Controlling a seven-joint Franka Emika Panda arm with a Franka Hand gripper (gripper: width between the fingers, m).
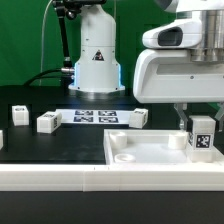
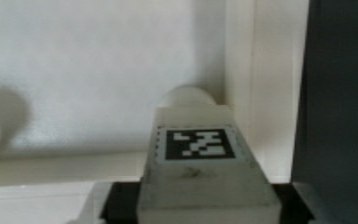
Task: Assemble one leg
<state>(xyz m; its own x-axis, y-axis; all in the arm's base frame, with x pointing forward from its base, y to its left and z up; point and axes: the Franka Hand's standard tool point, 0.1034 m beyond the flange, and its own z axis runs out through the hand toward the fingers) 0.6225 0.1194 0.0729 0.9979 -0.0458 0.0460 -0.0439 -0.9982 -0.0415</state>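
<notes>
Looking at your pincer (image 1: 200, 128), you are seeing it grasping a tagged leg (image 1: 201, 137) upright; the white panel (image 1: 150, 150) is lying directly beneath it.

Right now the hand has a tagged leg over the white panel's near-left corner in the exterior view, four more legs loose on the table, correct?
Not quite: the hand holds the leg over the white panel at its near-right corner, not near-left, as the exterior view shows. The rest stands: one loose leg, a second, a third and a fourth lie on the table.
</notes>
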